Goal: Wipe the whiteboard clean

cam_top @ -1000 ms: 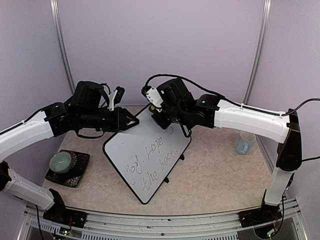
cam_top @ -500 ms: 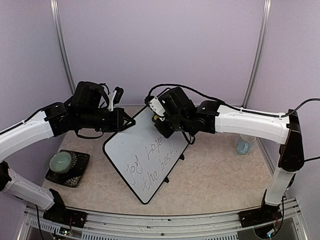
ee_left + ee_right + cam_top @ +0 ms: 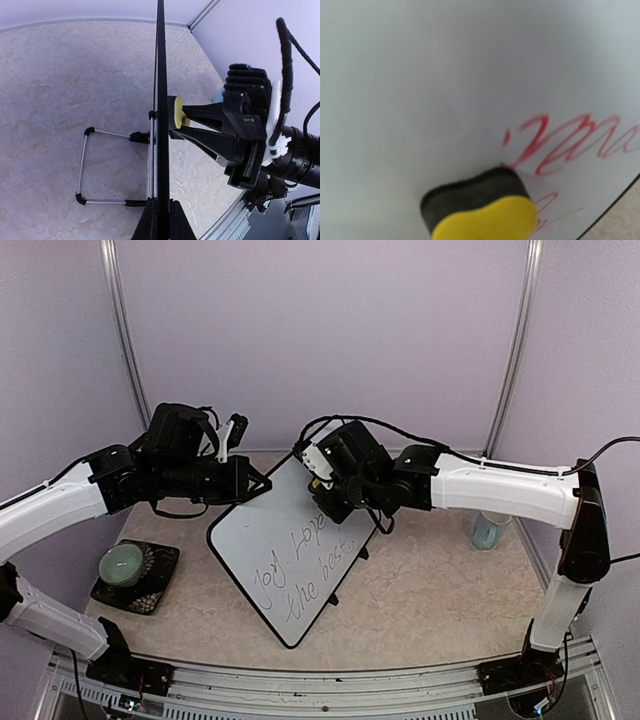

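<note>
This wipe calls for flat, steady pressure. The right gripper (image 3: 328,502), closed on the yellow eraser (image 3: 481,209), should set the dark felt face squarely against the whiteboard (image 3: 285,565). It should sweep along the lines of writing (image 3: 570,144) rather than clip a corner of them, overlapping each pass so no streak is left. In the right wrist view the felt sits on the board, with the red strokes beginning just at its 1 o'clock edge and running off toward 3 o'clock. As I judge it, the next stroke should go that way. If the eraser pushes too hard, the board may tip back on its wire stand (image 3: 82,167). The left gripper (image 3: 262,484) guards against that: its fingers are shut on the thin black frame, one on each side of the edge as the left wrist view shows. It should hold firm against the push. From above, the board stands tilted in the middle of the table (image 3: 440,590). The left gripper grips its rim at about 10 o'clock. The right gripper bears on the face near the 1 o'clock corner. The unerased words lie toward 6 and 7 o'clock from the eraser, reaching down toward the near corner.
</note>
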